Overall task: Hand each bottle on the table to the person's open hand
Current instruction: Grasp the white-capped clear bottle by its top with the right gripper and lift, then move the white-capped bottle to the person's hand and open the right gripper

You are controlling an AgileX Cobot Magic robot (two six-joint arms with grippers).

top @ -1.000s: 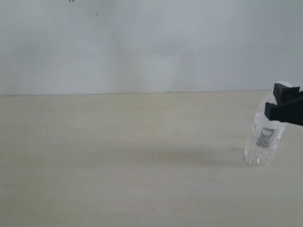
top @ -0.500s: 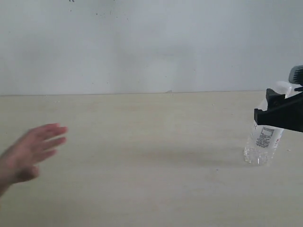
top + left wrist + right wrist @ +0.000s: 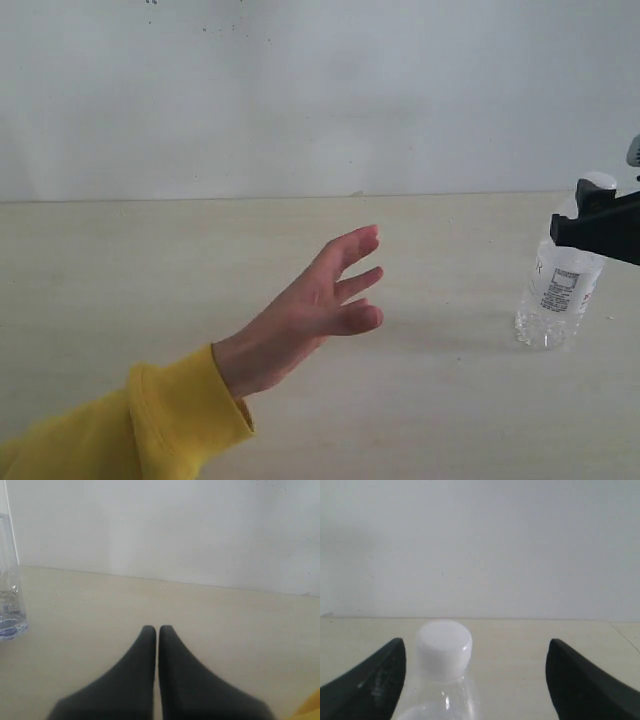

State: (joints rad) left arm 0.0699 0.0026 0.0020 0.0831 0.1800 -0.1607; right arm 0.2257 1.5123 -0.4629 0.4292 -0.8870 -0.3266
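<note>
Yellow-sleeved, the hand (image 3: pixel 320 300) hovers open over the near worktop (image 3: pixel 150 260), left claw (image 3: pixel 158 630) clenched empty; farther back the right claw (image 3: pixel 475 647), released, straddles the upright bottle (image 3: pixel 558 292) at its neck, so grasping seems underway: close, then lift
</note>
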